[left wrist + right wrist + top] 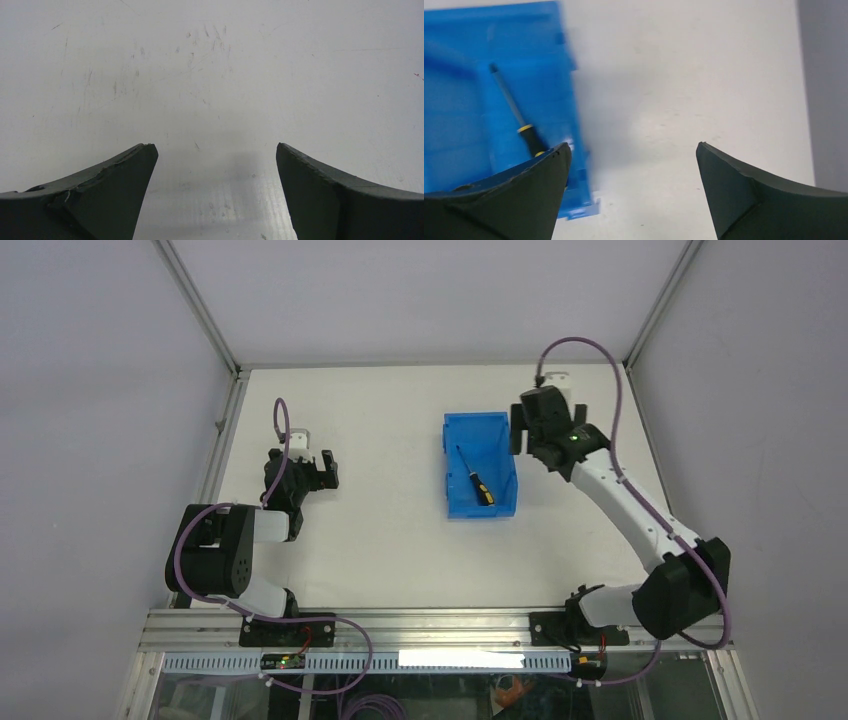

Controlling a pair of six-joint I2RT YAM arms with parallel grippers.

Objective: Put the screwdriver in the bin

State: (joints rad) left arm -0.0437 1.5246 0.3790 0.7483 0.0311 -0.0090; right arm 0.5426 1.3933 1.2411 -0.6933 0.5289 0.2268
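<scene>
**A:** Where's the screwdriver [477, 477]?

**B:** Inside the bin [480, 511], lying flat on its floor. It sits on a slant, with the black-and-yellow handle toward the bin's near wall and the shaft tip toward its far left corner.

**A:** And the right pincer [631, 150]?

**B:** Spread wide and pinching nothing. It hangs just beside the bin's right wall, toward the far end. From the wrist view, one finger overlaps the bin's edge, and the gap between the fingers shows mostly bare white surface [380, 540].

**A:** Is it touching the bin?

**B:** I can't tell. The wrist view is blurred there.

**A:** The left pincer [322, 472]?

**B:** Well apart from the bin, off to its left. It's spread too, with only scuffed surface between its fingers.
</scene>
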